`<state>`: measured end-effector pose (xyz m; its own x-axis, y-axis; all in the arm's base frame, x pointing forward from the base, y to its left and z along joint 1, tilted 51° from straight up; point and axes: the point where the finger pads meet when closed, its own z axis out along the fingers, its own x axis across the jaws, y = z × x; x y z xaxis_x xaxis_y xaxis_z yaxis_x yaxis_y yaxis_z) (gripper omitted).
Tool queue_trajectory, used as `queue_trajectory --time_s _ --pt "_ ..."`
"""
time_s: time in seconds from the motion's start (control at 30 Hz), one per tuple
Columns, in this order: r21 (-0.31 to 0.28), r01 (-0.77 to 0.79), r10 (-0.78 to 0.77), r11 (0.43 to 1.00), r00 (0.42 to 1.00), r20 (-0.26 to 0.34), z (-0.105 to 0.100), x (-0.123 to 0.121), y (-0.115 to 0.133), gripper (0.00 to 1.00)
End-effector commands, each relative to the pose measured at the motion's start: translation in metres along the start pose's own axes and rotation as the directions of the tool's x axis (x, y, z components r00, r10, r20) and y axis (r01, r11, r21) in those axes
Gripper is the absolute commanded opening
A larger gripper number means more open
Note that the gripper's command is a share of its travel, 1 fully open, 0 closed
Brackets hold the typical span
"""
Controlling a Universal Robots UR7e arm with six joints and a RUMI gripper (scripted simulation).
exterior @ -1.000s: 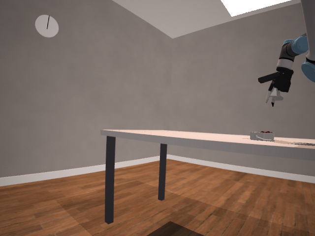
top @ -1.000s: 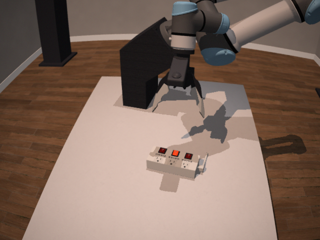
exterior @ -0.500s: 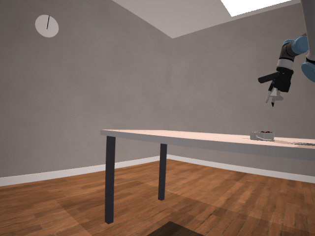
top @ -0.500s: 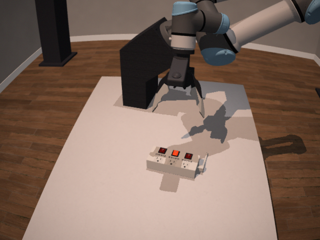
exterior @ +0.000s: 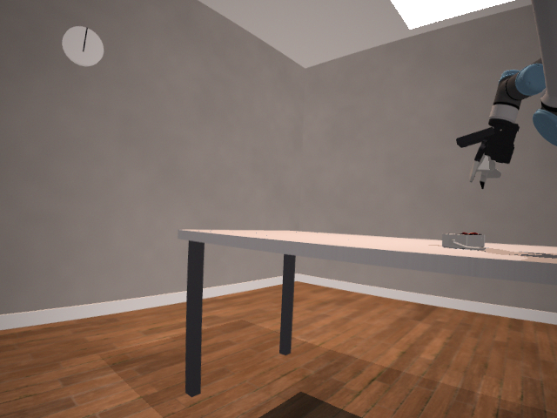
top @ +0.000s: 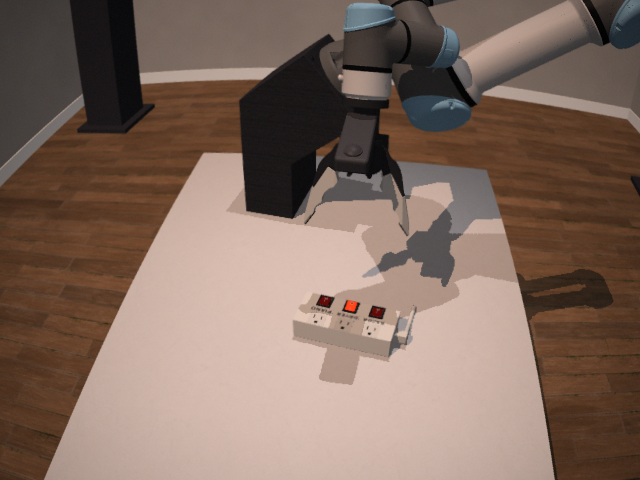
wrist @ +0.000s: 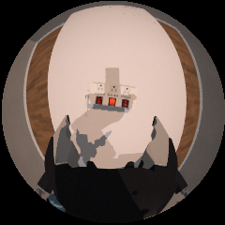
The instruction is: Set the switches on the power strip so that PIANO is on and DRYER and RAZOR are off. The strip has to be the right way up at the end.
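1. The power strip [top: 347,325] is lying on the tabletop [top: 206,335], right way up, well apart from the end effector [top: 356,219] and lower than it.
2. The strip is a pale, boxy block with smooth plastic-looking faces. It is carrying three square rocker switches in a row along its top, and three sockets are sitting below them.
3. The middle switch [top: 351,305] is glowing bright orange-red, while the left switch [top: 324,300] and the right switch [top: 376,311] are showing a darker red. The small labels under them are too blurred to read, so I cannot tell which one is PIANO, DRYER or RAZOR.
4. A small pale part is sticking out at the right end of the strip.
5. The tabletop is a flat, matte, off-white slab on straight dark legs [exterior: 194,314]; the floor [top: 77,232] is showing brown wood planks.
6. A dark, angular block [top: 281,134] with a rough-looking surface is standing at the far side of the tabletop, just beside the end effector.
7. The arm [top: 516,51] is reaching in from the upper right, with smooth white tubes and blue joint caps, and its wrist is pointing downward.
8. The end effector is hanging high above the tabletop with its two tapered fingers [top: 403,214] spread wide, and nothing is between them.
9. In the wrist view the strip [wrist: 112,97] is appearing between the two finger tips, farther ahead.
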<state>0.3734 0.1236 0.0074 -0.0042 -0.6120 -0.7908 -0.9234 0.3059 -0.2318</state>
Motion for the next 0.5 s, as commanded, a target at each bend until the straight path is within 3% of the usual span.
queue_trajectory --time_s 0.0,0.23,0.33,0.47 --pt "0.001 0.000 0.000 1.000 1.000 0.000 -0.0002 0.0001 -0.0003 1.00" --pt "-0.012 0.004 -0.004 1.000 1.000 0.000 0.0002 -0.0002 -0.0002 1.00" --pt "-0.072 0.025 -0.025 0.997 1.000 0.002 0.0025 -0.0020 0.0003 1.00" --pt "-0.198 0.071 -0.071 0.978 0.997 0.009 0.0084 -0.0069 0.0005 1.00"
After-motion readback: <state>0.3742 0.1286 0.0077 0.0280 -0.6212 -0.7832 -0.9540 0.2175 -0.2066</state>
